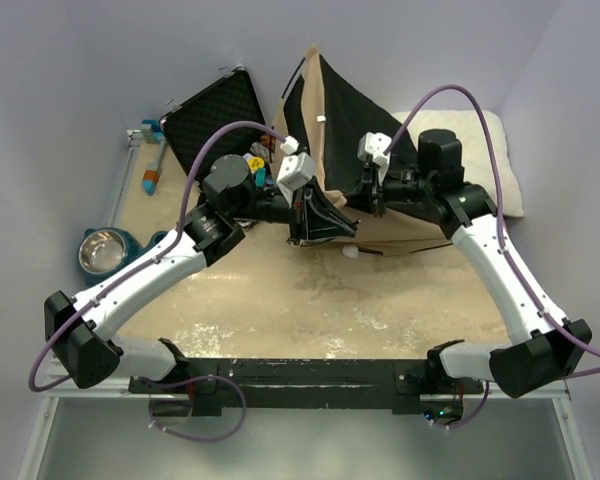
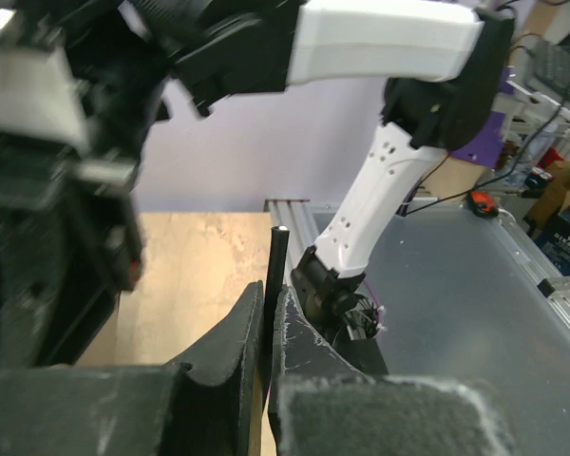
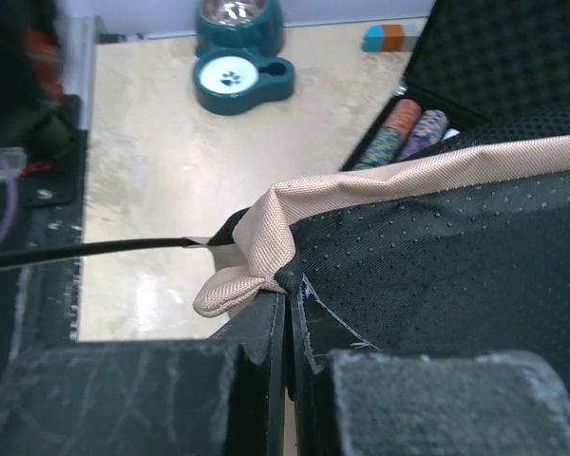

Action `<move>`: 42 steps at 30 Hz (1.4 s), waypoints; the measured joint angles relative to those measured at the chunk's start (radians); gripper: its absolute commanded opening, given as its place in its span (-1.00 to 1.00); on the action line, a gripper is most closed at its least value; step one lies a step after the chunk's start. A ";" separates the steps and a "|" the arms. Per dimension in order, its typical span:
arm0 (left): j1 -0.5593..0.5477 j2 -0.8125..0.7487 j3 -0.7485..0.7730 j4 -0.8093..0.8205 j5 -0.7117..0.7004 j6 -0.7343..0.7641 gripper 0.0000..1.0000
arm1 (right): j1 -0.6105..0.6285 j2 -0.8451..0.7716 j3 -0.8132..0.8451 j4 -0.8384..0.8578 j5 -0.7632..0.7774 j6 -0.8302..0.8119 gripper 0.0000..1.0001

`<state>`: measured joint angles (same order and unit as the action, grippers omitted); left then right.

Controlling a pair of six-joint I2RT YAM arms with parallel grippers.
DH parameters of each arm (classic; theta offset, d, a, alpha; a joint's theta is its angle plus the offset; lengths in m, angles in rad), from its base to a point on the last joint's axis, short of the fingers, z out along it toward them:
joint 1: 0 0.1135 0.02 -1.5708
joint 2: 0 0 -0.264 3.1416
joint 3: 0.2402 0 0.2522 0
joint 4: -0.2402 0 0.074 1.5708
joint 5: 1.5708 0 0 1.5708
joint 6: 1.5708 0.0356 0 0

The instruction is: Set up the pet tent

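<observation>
The pet tent (image 1: 335, 110) lies at the back middle, tan canvas with its black floor panel (image 3: 456, 256) up. My left gripper (image 2: 268, 313) is shut on a thin dark pole (image 2: 276, 271), whose tip sticks up between the fingers. In the top view the left gripper (image 1: 315, 222) sits at the tent's near left corner. My right gripper (image 3: 287, 294) is shut on the tent's corner where tan hem (image 3: 266, 237) meets black floor. The same pole (image 3: 85, 251) runs left out of that corner. In the top view the right gripper (image 1: 372, 195) is at the tent's near edge.
A black hard case (image 1: 215, 115) with coloured chips (image 3: 404, 128) lies open at the back left. A teal pet bowl (image 1: 102, 250) stands at the left edge, also in the right wrist view (image 3: 236, 71). A white pillow (image 1: 490, 160) lies at the back right. A white pompom (image 1: 350, 252) rests on the table.
</observation>
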<state>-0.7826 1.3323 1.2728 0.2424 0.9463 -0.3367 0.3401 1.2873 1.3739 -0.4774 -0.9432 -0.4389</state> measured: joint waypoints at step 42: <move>0.151 0.009 -0.118 -0.130 -0.045 -0.043 -1.00 | -0.098 -0.002 -0.088 0.298 -0.250 0.664 -1.00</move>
<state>-0.6319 1.3411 1.1549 0.1127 0.9009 -0.3798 0.2424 1.2850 1.2861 -0.1799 -1.1934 0.2249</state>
